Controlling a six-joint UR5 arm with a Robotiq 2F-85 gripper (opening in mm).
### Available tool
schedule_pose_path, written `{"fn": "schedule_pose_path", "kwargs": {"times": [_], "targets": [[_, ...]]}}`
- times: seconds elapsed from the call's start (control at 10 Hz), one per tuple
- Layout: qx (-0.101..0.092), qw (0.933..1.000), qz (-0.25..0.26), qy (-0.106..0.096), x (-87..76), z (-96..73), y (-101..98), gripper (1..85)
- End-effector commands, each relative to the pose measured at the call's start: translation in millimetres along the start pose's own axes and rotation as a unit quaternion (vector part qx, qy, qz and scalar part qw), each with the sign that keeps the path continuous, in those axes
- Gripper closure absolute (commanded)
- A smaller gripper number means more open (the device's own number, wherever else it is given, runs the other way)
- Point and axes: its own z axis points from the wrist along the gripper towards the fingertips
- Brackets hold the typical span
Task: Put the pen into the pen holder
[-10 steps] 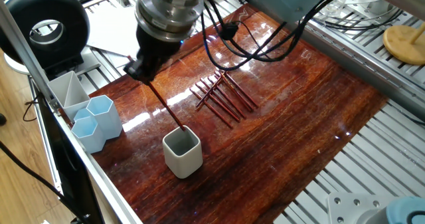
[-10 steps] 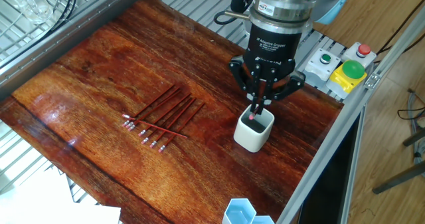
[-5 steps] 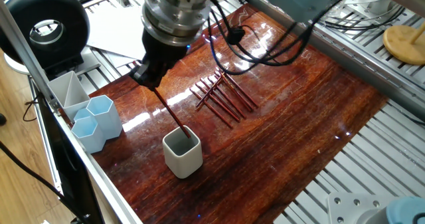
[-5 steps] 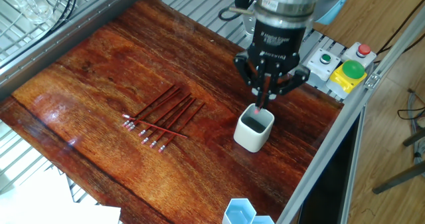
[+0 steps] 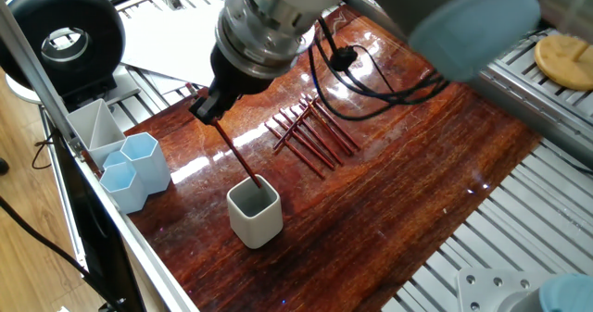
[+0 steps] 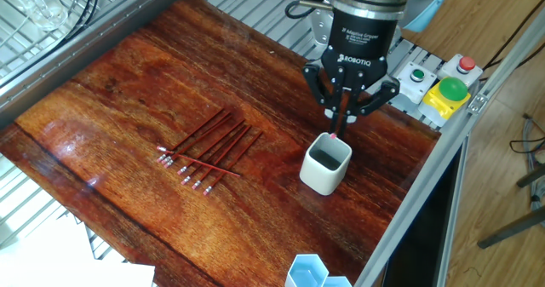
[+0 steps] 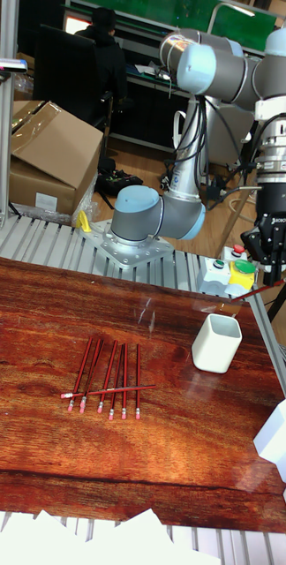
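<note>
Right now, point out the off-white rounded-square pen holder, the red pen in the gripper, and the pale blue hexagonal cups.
off-white rounded-square pen holder (image 5: 256,221): one fixed view, front wall.
red pen (image 5: 235,155): one fixed view, mid-shaft.
pale blue hexagonal cups (image 5: 144,158): one fixed view, wall of the rear cup.

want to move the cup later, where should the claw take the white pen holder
Grip the pen holder from above across two opposite flat walls, one finger inside and one outside, or both outside if the claw opens wide enough. It stands upright with its mouth up, and its rounded-square shape gives flat parallel faces. The pen leaning into it would have to clear first.
</note>
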Motion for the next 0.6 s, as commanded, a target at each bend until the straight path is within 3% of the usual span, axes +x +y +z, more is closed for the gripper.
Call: {"fn": "schedule_pose_path", "kwargs": {"times": [0.0,0.5], "targets": [[-0.003,0.9995,-0.015,-0.028,2.9,10.0,-4.8,84.7],[-0.005,0.9989,-0.013,-0.044,4.6,24.9,-6.9,84.7]]}}
